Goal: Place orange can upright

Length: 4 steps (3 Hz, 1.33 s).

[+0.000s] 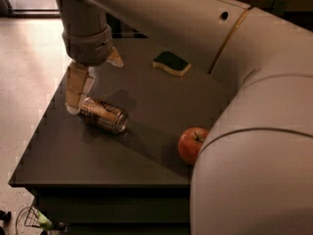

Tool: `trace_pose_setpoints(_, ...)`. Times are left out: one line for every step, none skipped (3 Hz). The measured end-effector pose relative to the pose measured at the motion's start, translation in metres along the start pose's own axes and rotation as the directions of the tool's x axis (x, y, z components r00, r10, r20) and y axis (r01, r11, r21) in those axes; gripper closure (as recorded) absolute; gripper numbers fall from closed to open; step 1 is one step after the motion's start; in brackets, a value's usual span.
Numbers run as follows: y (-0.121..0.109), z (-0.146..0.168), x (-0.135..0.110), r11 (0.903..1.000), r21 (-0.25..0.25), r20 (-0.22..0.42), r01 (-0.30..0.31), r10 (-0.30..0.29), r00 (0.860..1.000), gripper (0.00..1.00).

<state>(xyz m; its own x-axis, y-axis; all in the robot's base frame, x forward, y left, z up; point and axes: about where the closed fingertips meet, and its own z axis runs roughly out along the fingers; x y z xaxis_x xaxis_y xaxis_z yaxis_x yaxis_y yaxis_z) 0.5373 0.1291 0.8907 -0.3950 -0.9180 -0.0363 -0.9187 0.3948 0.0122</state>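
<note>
- A large beige robot arm (205, 33) fills the upper and right view, from 12 to 5 o'clock.
- A dark grey flat-topped bench (146, 97) carries everything.
- The tool (96, 84) hangs over the bench at 10 o'clock, its two tan fingers (76, 89) spread apart and gripping nothing. One tip is at the can's far end.
- The bronze-orange metal drink can (103, 115) lies on its side at 9 o'clock.
- A round red apple (191, 143) is at 4 o'clock.
- A green and yellow sponge (171, 63) is at 12 o'clock.
</note>
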Motion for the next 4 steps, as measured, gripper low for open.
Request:
trace_pose_setpoints(0.011,0.011,0.015,0.9985,-0.031,-0.016,-0.045,0.045,0.999,0.0)
trace_pose_setpoints(0.021,0.023,0.031,0.9955,-0.046,-0.012,-0.083,0.082,0.997,0.0)
trace_pose_setpoints(0.023,0.034,0.036,0.9948,-0.039,0.015,-0.094,0.095,0.995,0.0)
trace_pose_setpoints(0.02,0.043,0.031,0.9955,-0.015,0.058,-0.093,0.094,0.994,0.0)
